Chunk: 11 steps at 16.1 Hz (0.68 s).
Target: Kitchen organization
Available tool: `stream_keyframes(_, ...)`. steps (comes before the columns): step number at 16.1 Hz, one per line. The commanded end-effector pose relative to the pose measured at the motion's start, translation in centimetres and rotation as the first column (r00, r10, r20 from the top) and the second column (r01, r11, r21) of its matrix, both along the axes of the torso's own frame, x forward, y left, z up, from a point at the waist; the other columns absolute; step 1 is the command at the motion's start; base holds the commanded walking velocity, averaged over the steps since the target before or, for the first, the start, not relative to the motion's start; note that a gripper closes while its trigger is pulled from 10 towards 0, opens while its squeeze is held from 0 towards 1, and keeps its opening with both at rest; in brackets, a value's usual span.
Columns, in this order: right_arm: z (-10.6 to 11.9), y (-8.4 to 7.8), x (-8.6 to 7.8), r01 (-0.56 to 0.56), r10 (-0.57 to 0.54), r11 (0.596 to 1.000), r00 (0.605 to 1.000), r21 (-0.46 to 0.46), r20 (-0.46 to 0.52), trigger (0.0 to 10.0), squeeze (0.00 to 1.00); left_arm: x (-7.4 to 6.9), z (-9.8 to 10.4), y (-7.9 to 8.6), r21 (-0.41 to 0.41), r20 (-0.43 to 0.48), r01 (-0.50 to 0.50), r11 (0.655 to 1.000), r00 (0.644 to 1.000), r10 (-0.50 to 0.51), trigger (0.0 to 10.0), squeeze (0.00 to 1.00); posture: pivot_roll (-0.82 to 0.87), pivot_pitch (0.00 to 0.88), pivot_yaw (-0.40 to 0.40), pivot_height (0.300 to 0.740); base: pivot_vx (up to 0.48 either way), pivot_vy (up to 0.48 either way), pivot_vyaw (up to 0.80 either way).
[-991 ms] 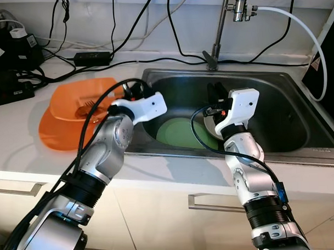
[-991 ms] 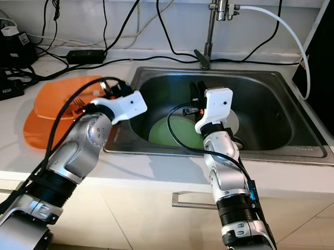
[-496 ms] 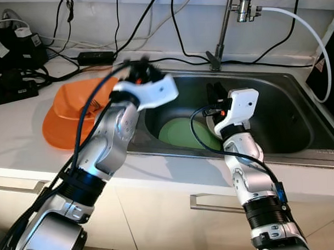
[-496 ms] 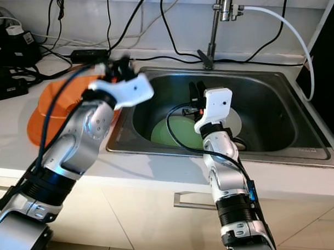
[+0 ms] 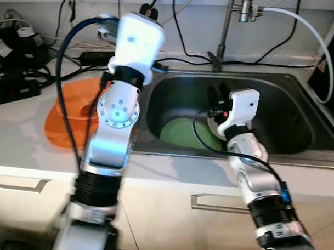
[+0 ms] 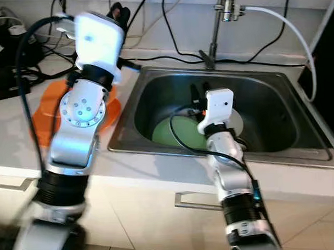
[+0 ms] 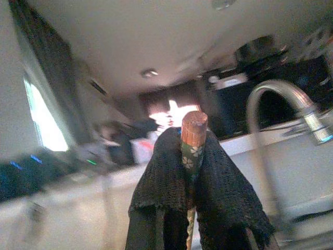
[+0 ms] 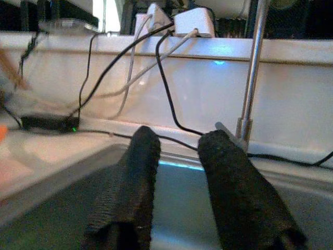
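- Our left gripper [image 7: 190, 172] is raised high over the white counter [image 5: 25, 146], its black fingers pinched on a slim wooden stick with a reddish tip and small flower print [image 7: 193, 136]; it looks like a chopstick, though we cannot be sure.
- In the head views that arm stands upright between the orange plastic plates [image 5: 68, 115] and the stainless steel sink [image 5: 299, 126]; the picture is blurred there.
- Our right gripper [image 8: 177, 182] hovers above the basin, fingers narrowly parted with a clear gap and nothing between them, pointing toward the back wall and the chrome tap [image 5: 225, 29].
- A round green plate [image 5: 181, 133] lies flat on the sink floor, below the right gripper; a paler dish [image 6: 235, 121] sits half hidden behind that wrist.
- Our judgement: organising is partway. One utensil is in hand but not yet put anywhere; the sink dishes and the orange plates are yet to be sorted.
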State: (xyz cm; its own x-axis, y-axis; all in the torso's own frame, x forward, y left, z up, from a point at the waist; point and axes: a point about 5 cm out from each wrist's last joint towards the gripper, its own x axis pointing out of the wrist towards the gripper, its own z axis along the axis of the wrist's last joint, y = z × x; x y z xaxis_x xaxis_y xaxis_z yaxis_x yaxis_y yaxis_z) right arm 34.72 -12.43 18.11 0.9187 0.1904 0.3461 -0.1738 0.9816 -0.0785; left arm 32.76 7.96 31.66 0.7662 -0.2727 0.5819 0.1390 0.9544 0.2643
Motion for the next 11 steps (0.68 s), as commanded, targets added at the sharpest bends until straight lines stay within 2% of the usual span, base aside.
stream_keyframes(1, 0.5, 0.3, 0.2, -0.002, 0.003, 0.999, 1.0, -0.037, 0.025, 10.0, 1.0, 0.0, 0.0, 0.3, -0.043, -0.024, 0.038, 0.998, 0.999, -0.039, 10.0, 0.0, 0.11, 0.02, 0.008, 0.74, 0.0, 0.0, 0.0)
stream_keyframes(2, 0.6, 0.1, 0.2, 0.007, -0.004, 0.997, 0.999, -0.079, 0.038, 10.0, 1.0, 0.2, -0.2, 0.2, -0.089, -0.057, 0.078, 0.993, 0.995, -0.083, 10.0, 0.0, 0.11, 0.02, 0.008, 0.74, 0.0, 0.0, 0.0)
stream_keyframes(4, 0.6, -0.2, 0.2, 0.012, -0.001, 0.985, 0.998, -0.173, 0.06, 10.0, 1.0, 0.4, -0.6, -0.3, -0.129, -0.091, 0.193, 0.973, 0.974, -0.205, 10.0, 0.0, 0.11, 0.023, 0.009, 0.74, 0.0, 0.0, 0.0)
stream_keyframes(5, 0.6, -0.1, 0.1, 0.004, 0.016, 0.968, 0.997, -0.251, 0.079, 10.0, 1.0, 0.4, -0.7, -0.1, -0.163, -0.108, 0.218, 0.962, 0.966, -0.237, 10.0, 0.0, 0.11, 0.025, 0.008, 0.74, 0.0, 0.0, 0.0)
stream_keyframes(7, 0.6, 0.6, -0.1, -0.058, 0.082, 0.964, 0.993, -0.26, 0.081, 10.0, 1.0, 0.6, -1.2, 0.0, -0.226, -0.166, 0.235, 0.945, 0.947, -0.276, 10.0, 0.0, 0.11, 0.025, 0.01, 0.74, 0.0, 0.0, 0.0)
stream_keyframes(11, 0.2, 1.4, -0.3, -0.106, 0.129, 0.952, 0.99, -0.287, 0.063, 10.0, 1.0, 0.7, -1.2, 0.2, -0.311, -0.174, 0.256, 0.915, 0.931, -0.32, 10.0, 0.0, 0.11, 0.026, 0.011, 0.74, 0.0, 0.0, 0.0)
